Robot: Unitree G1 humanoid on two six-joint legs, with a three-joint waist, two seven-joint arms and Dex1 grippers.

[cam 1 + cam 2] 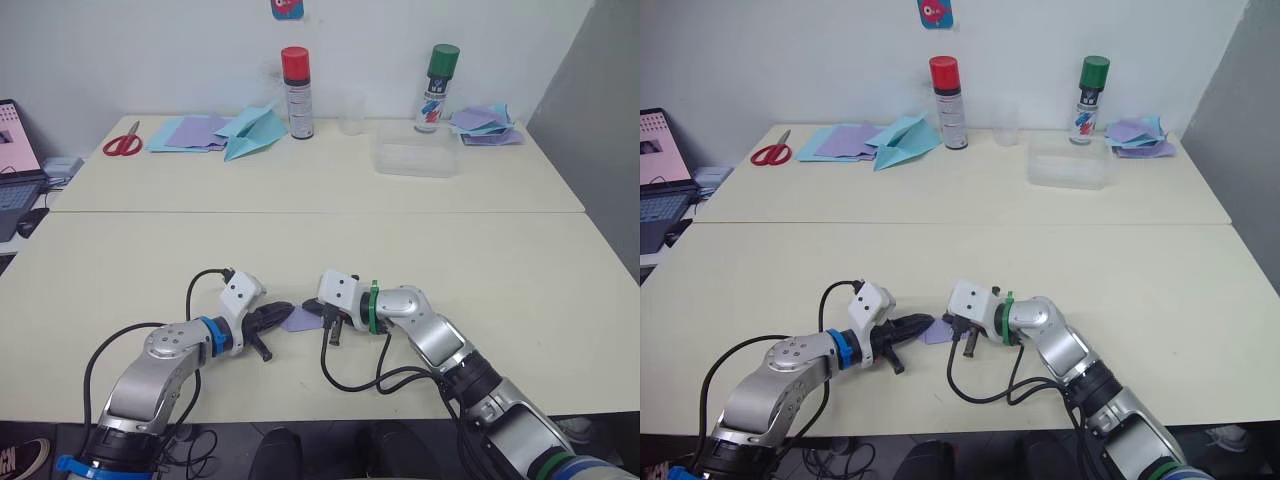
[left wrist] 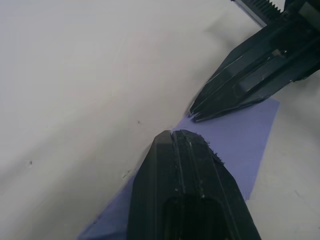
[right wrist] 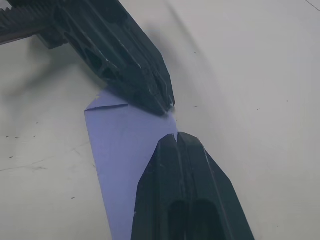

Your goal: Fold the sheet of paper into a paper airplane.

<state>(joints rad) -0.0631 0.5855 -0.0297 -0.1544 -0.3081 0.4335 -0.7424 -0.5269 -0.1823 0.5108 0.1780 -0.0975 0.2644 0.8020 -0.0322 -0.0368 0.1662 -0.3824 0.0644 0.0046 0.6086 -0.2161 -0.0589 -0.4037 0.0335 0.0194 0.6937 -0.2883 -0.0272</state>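
- Near table (image 1: 120, 270) was mostly bare, wide free surface left, right and ahead of the grippers; front edge lay just behind both forearms.
- Far table (image 1: 300, 180) butted against it along a seam; clutter sat only along its back edge, well apart from the work spot.
- Laptop (image 1: 15, 160) stood off the left edge.
- Back row: clear plastic box (image 1: 415, 158), light blue paper plane (image 1: 252, 132) on a pile of sheets (image 1: 185, 132), second pile (image 1: 485, 125) at right, red-capped can (image 1: 297, 92), green-capped can (image 1: 436, 88), red scissors (image 1: 122, 143).
- Sheet of paper (image 1: 298, 319), small lavender folded piece, lay flat near the front edge between the grippers.
- Left gripper (image 2: 175, 137) was clenched, tip on the paper.
- Right gripper (image 3: 177, 137) was clenched too, tip on the paper, nearly meeting the left tip.
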